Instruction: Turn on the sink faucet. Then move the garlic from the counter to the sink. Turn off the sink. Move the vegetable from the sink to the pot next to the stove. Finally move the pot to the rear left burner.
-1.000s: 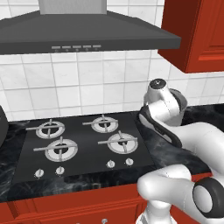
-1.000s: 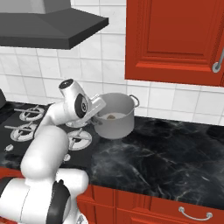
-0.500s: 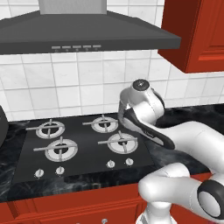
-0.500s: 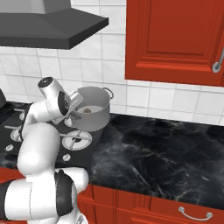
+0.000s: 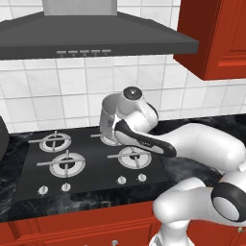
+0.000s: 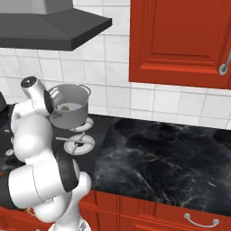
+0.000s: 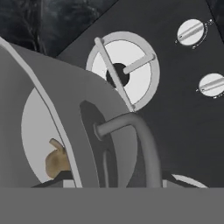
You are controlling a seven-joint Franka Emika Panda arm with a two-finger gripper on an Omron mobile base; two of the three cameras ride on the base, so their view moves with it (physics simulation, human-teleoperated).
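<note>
The stove is seen as a flat black top with four burners; the pot is held above its right side, lifted clear of the burners, over the rear right one. The pot is judged rigid, smooth metal, moderately heavy, prone to tilt or swing when held by one side. The side handle is seen close up, so the hold is taken across it and the rim; a level carry is advised. The gripper is judged clamped on the pot wall, though its fingertips are hidden. The garlic lies on the pot floor: small, light, free to roll.
</note>
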